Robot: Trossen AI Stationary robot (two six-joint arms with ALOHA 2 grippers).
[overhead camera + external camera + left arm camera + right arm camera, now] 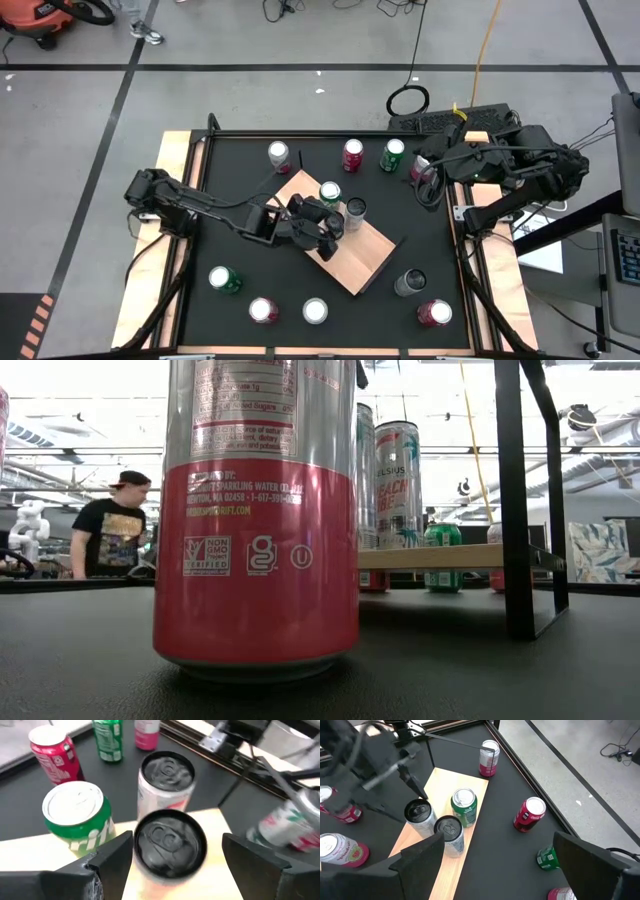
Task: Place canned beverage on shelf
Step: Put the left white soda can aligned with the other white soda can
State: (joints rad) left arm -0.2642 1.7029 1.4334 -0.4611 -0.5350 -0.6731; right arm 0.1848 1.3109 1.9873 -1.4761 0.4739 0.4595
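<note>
Currently my left gripper (170, 865) stands spread around a dark-topped can (169, 842) already upright on the shelf (365, 262), fingers clear of its sides. Risk: pulling back crookedly, a finger could clip it or the green can (77, 817) just beside. My right gripper (495, 857), also spread, waits near the table's edge.

Left wrist view: black-topped can (170, 842) between the fingers (107, 857), its lower body cut off by the frame edge. Beyond the other finger, a can (285, 827) too blurred to read. Low view: red can (258, 510) hides much of the shelf (430, 556); its top cropped
</note>
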